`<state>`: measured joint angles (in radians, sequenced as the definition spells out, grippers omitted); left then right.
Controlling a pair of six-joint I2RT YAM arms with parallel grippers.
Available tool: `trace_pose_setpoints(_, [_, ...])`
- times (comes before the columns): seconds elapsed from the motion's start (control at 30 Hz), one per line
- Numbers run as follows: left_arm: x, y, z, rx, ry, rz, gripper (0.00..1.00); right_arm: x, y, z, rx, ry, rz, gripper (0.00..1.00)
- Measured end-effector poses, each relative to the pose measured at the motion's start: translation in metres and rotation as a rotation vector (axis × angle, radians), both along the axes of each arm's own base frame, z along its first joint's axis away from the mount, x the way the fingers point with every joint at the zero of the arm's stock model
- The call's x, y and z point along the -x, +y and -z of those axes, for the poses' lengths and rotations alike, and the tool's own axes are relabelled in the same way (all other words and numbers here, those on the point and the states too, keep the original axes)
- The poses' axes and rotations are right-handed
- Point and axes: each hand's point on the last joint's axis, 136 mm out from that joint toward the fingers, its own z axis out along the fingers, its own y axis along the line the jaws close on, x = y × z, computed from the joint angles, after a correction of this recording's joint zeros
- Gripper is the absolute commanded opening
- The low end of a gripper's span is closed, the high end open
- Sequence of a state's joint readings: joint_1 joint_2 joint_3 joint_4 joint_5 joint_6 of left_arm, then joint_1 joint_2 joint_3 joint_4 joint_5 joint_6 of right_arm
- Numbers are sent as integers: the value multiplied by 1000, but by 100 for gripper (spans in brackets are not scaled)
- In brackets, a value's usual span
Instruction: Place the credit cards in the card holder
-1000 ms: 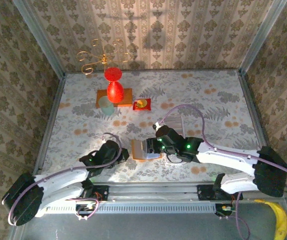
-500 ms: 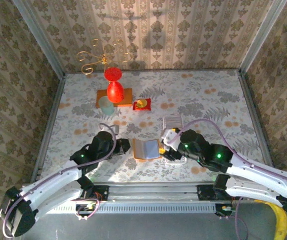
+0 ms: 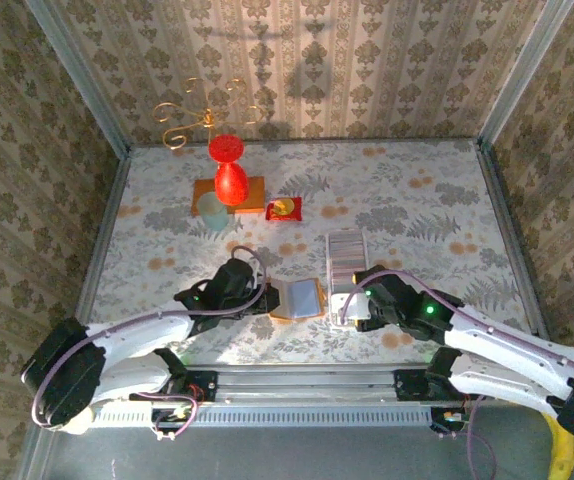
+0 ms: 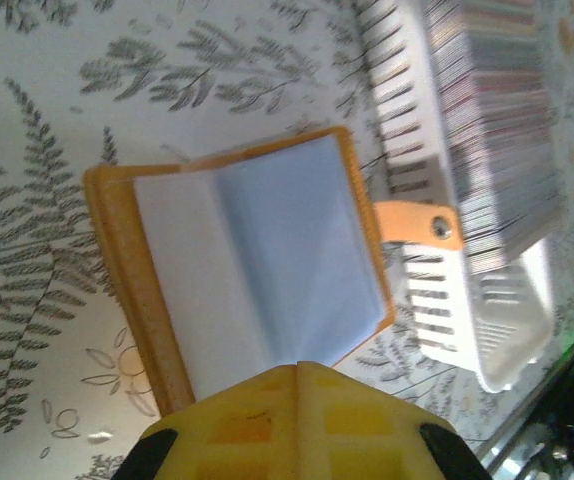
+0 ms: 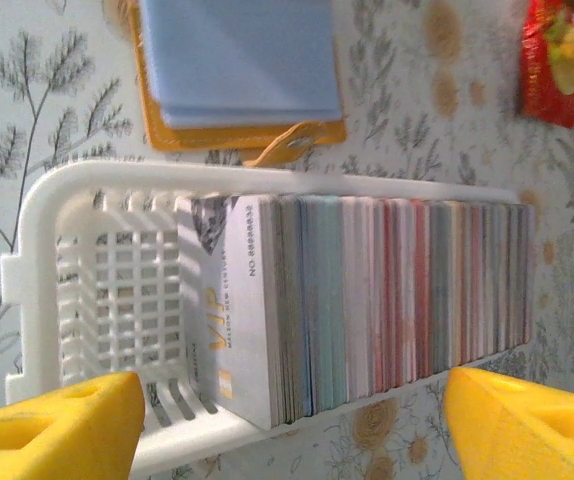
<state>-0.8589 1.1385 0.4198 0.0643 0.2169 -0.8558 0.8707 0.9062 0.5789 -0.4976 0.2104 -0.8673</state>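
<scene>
Low in the overhead view, the left fingers (image 4: 297, 400) are pressed shut at the edge of the open orange card holder with pale blue sleeves (image 4: 257, 280). I cannot tell whether they pinch its cover. Just right of it, the right fingers (image 3: 350, 306) stand wide apart and empty over the near end of the white slotted plastic basket (image 5: 97, 280) on the patterned counter (image 3: 417, 190). The tightly packed row of plastic credit cards (image 5: 367, 300) stands on edge inside it. They look light, stiff and slick, so I'd pinch the white end card by its top edge. A second ago the right fingers hovered over the holder, while the left ones waited further left, slightly parted.
</scene>
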Motion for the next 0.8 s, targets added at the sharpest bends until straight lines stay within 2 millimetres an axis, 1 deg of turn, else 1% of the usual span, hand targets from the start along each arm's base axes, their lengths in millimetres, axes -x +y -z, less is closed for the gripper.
trace_pose_setpoints(0.13, [6, 6, 27, -60, 52, 0, 2, -5, -2, 14, 76, 9, -7, 80])
trace_pose_setpoints(0.23, [10, 12, 43, -97, 82, -3, 1, -12, -1, 14, 87, -14, -6, 80])
trace_pose_setpoints(0.3, [10, 15, 49, -112, 91, -5, 1, -16, 2, 13, 83, -29, -4, 79])
trace_pose_setpoints(0.47, [6, 15, 50, -109, 79, -15, 0, -26, 7, 17, 91, -46, -2, 79])
trace_pose_setpoints(0.67, [3, 18, 51, -123, 55, 0, 0, -32, 12, 21, 96, -54, -5, 79])
trace_pose_setpoints(0.8, [1, 23, 51, -144, 30, 13, 0, -36, 15, 24, 100, -61, -14, 76])
